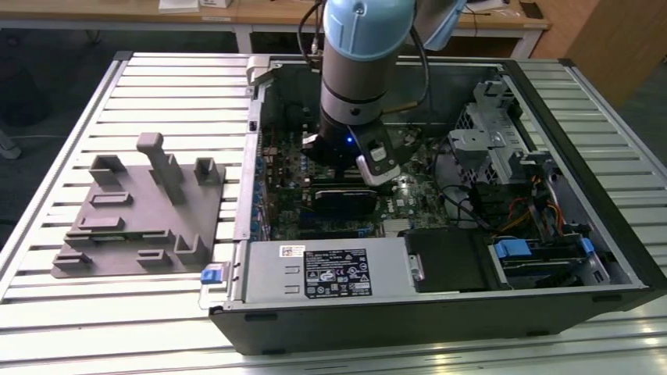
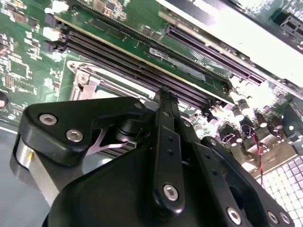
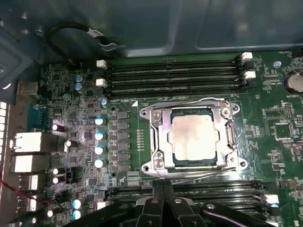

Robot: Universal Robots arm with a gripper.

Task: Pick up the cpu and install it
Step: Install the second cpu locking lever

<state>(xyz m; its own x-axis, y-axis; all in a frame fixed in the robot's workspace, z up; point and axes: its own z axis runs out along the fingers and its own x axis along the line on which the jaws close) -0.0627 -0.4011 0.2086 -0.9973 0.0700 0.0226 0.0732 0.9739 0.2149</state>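
One cpu (image 3: 194,138) sits framed inside its socket (image 3: 157,142).

Second wrist view: black gripper (image 2: 163,101) body takes up most of the foreground w/ silver screws on its links, fingers look pressed together at the tip. Right behind the tip are the long dark memory slots (image 2: 142,71) running diagonally across the green motherboard (image 2: 19,61). Corner of the metal socket frame (image 2: 83,78) peeks out beside the gripper. Capacitors (image 2: 239,111) and a red wire (image 2: 258,151) sit off to the side.
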